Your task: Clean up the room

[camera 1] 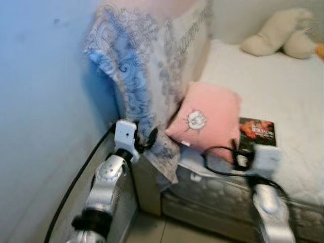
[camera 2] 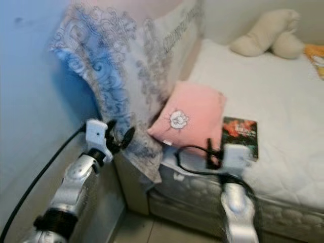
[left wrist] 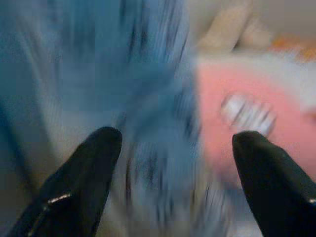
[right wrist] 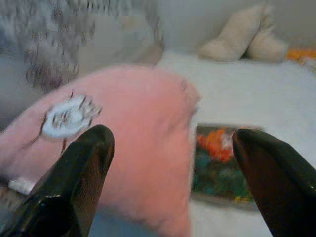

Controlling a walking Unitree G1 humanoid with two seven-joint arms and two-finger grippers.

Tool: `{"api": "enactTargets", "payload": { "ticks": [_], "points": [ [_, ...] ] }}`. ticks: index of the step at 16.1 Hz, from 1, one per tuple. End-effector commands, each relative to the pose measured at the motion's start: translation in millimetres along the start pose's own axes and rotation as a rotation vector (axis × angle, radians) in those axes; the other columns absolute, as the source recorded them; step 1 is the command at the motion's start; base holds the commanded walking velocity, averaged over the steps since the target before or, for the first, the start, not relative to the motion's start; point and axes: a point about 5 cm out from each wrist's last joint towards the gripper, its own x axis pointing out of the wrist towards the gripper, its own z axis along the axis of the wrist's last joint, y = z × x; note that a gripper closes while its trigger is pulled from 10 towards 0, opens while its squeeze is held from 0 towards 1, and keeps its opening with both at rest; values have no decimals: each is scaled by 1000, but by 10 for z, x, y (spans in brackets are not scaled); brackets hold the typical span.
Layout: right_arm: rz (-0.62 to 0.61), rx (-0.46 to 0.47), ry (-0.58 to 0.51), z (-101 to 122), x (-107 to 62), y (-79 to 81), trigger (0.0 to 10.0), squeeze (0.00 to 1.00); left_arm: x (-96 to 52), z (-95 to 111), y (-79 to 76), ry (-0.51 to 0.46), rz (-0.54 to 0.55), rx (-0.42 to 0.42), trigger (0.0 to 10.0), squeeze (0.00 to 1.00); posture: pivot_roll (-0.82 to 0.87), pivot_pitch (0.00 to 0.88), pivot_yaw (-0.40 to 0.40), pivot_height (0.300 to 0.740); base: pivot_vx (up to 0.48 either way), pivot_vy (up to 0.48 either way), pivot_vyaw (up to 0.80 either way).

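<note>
Two tools are held spread: the left tool [camera 1: 150, 137] at a paisley-patterned fabric [camera 1: 147, 71], the right tool [right wrist: 170, 163] near a soft square pink pillow [camera 1: 208, 117] on the quilted bed [camera 1: 283, 86].

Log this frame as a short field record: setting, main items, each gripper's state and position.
setting: bed against a wall
items: pink pillow leaning by the patterned cloth; book flat beside it; plush toy at far end
left gripper: open, at the cloth's lower edge
right gripper: open, near pillow and book
image quality: blurred
</note>
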Motion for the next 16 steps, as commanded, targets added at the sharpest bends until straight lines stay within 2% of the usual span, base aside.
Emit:
{"api": "enactTargets", "payload": {
  "ticks": [1,4,8,13,16],
  "points": [
    [22,6,13,-30,7,53,10000,0,-7,-53,27,28,26,-2,10000,0,93,0,43,740,0,0,0],
    [15,7,12,-24,5,45,10000,0,-10,-85,-8,41,20,-25,10000,0,85,0,47,740,0,0,0],
    [13,6,19,-54,33,42,10000,0,31,-89,14,38,22,-37,10000,0,84,0,47,740,0,0,-770],
    [-9,4,4,-56,27,-1,10000,0,31,-95,-48,20,13,-54,10000,0,78,0,52,740,0,-480,-748],
    [-11,2,-9,-36,38,-7,10000,0,45,-119,-151,23,-3,-95,10000,0,70,0,52,740,0,-480,0]
  ]
}}
